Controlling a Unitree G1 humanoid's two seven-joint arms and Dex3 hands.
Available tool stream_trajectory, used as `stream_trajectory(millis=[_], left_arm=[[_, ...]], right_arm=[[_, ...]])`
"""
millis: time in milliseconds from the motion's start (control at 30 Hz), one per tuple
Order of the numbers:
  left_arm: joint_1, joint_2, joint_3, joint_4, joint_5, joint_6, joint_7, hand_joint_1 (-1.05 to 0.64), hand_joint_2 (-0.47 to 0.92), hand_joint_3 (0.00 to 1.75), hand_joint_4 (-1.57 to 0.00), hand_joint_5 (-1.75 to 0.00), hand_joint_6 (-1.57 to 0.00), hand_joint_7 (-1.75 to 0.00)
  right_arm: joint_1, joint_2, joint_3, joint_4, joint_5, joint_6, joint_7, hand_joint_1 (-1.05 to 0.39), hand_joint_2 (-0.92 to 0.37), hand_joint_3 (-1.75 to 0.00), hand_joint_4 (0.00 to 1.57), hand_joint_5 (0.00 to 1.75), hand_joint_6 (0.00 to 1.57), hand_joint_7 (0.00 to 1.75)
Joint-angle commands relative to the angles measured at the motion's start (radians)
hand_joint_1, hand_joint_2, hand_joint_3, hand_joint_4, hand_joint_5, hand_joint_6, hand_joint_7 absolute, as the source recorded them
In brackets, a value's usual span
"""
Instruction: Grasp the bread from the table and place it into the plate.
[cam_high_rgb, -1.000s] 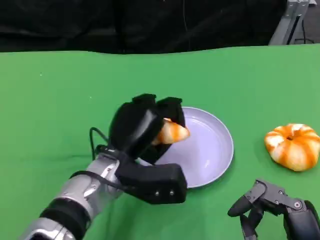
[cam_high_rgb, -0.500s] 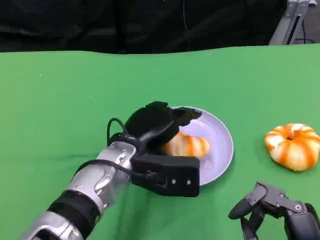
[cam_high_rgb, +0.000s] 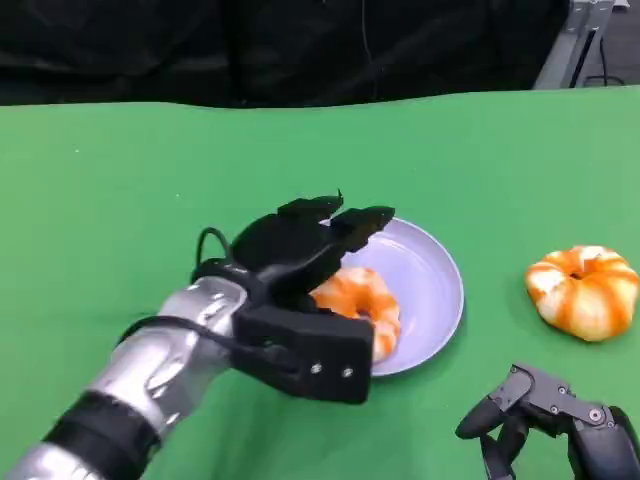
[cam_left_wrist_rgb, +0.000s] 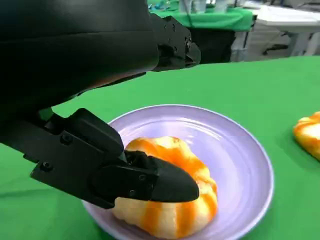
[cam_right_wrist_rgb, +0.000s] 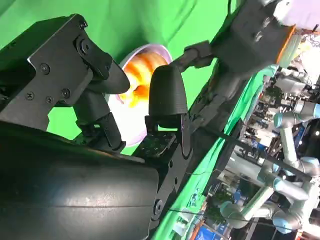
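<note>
Nearest the robot, the right hand (cam_high_rgb: 545, 415) hovers over the green counter (cam_high_rgb: 120, 180), fingers curled in and holding nothing. Further out, the left hand (cam_high_rgb: 300, 265) hangs over the near left rim of the lilac plate (cam_high_rgb: 435, 280), fingers spread apart above the bread (cam_high_rgb: 355, 305), which lies in the plate. In the left wrist view the thumb seems to touch the loaf without pinching it. The release looks done; the next move calls for lifting the hand clear without nudging the bread. Off right sits a second striped bun (cam_high_rgb: 585, 290), well apart.
</note>
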Motion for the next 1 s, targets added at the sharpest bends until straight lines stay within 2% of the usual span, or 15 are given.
stream_trajectory(millis=[33, 267, 300, 433, 500, 533, 567, 633, 667, 700, 767, 867, 1000], left_arm=[[0.077, 0.054, 0.069, -0.110, -0.085, -0.015, -0.047, -0.62, 0.92, 0.27, -0.24, -0.16, -0.25, -0.10], [0.255, 0.090, 0.217, -0.300, -0.321, -0.035, -0.130, -0.38, 0.92, 0.21, -0.56, -0.47, -0.47, -0.13], [0.290, 0.090, 0.243, -0.340, -0.377, -0.019, -0.156, -0.35, 0.92, 0.20, -0.57, -0.50, -0.49, -0.13], [0.412, 0.089, 0.326, -0.474, -0.543, 0.062, -0.233, -0.21, 0.92, 0.21, -0.61, -0.92, -0.83, -0.31], [0.475, 0.076, 0.356, -0.525, -0.593, 0.074, -0.238, -0.19, 0.92, 0.22, -0.62, -0.98, -0.88, -0.35], [0.508, 0.069, 0.369, -0.547, -0.615, 0.068, -0.235, -0.12, 0.91, 0.26, -0.69, -1.11, -0.94, -0.44], [0.545, 0.060, 0.384, -0.567, -0.641, 0.056, -0.231, -0.08, 0.88, 0.34, -0.71, -1.18, -0.92, -0.57], [0.604, 0.038, 0.408, -0.590, -0.672, 0.036, -0.212, -0.03, 0.74, 0.61, -0.74, -1.24, -0.84, -0.83], [0.636, 0.021, 0.420, -0.599, -0.685, 0.027, -0.198, 0.00, 0.60, 0.89, -0.77, -1.31, -0.82, -1.02], [0.667, 0.005, 0.431, -0.607, -0.700, 0.025, -0.189, 0.01, 0.53, 1.04, -0.78, -1.36, -0.80, -1.11], [0.716, -0.024, 0.445, -0.611, -0.743, 0.019, -0.193, 0.06, 0.48, 1.24, -0.77, -1.49, -0.77, -1.26], [0.767, -0.061, 0.451, -0.612, -0.789, 0.007, -0.201, 0.05, 0.47, 1.30, -0.77, -1.59, -0.76, -1.35], [0.804, -0.090, 0.451, -0.602, -0.802, -0.027, -0.202, 0.01, 0.48, 1.30, -0.80, -1.70, -0.77, -1.45]], right_arm=[[0.002, -0.005, -0.002, -0.011, 0.010, 0.000, -0.003, 0.05, -0.34, -1.32, 0.79, 1.71, 0.81, 1.25], [-0.009, -0.007, -0.007, -0.005, 0.001, 0.000, -0.007, 0.07, -0.32, -1.36, 0.82, 1.69, 0.81, 1.25], [-0.010, -0.008, -0.007, -0.004, 0.004, 0.000, -0.005, 0.07, -0.32, -1.36, 0.82, 1.69, 0.81, 1.25], [-0.011, -0.010, -0.008, 0.000, 0.008, -0.003, -0.003, 0.07, -0.32, -1.33, 0.81, 1.68, 0.81, 1.25], [-0.011, -0.009, -0.008, -0.001, 0.005, -0.002, -0.004, 0.07, -0.33, -1.33, 0.82, 1.68, 0.81, 1.25], [-0.011, -0.009, -0.008, -0.001, 0.004, -0.001, -0.005, 0.06, -0.33, -1.32, 0.81, 1.68, 0.81, 1.25], [-0.011, -0.009, -0.008, -0.003, 0.002, 0.001, -0.005, 0.06, -0.33, -1.31, 0.81, 1.67, 0.81, 1.25], [-0.010, -0.008, -0.008, -0.005, 0.004, 0.004, -0.004, 0.06, -0.34, -1.30, 0.82, 1.66, 0.81, 1.24], [-0.010, -0.008, -0.009, -0.006, 0.009, 0.007, -0.001, 0.06, -0.34, -1.30, 0.82, 1.66, 0.81, 1.24], [-0.010, -0.009, -0.009, -0.005, 0.012, 0.006, 0.000, 0.06, -0.34, -1.30, 0.82, 1.66, 0.81, 1.24], [-0.012, -0.011, -0.011, -0.004, 0.015, 0.007, 0.003, 0.06, -0.35, -1.29, 0.81, 1.66, 0.81, 1.24], [-0.011, -0.016, -0.014, 0.000, 0.025, 0.002, 0.010, 0.07, -0.35, -1.30, 0.81, 1.67, 0.81, 1.25], [-0.011, -0.025, -0.019, 0.007, 0.032, -0.006, 0.014, 0.07, -0.35, -1.29, 0.81, 1.66, 0.80, 1.25]])
